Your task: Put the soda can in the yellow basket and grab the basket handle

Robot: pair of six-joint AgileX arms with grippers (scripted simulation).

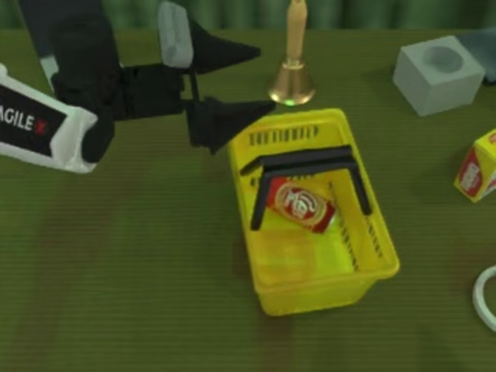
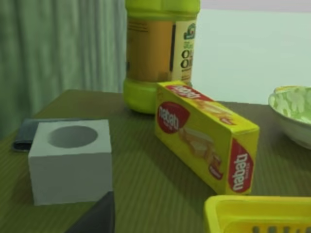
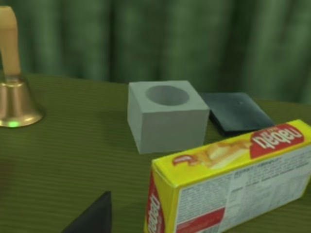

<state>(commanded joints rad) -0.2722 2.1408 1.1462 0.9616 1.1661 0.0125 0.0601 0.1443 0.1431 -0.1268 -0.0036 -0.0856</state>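
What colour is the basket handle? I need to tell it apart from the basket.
Black, against the yellow basket; the basket handle shows best in the top view.

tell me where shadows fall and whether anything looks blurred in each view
Top view: soft shadow beside the bright yellow slotted plastic basket; the open left tool looks sharp. Left wrist view: the near basket rim is blurry. Right wrist view: faint shading under the grey cube block.

Left arm reaching in from the far left, wrist level, left gripper (image 1: 263, 77) with fingers spread wide pointing right, right arm out of the top view
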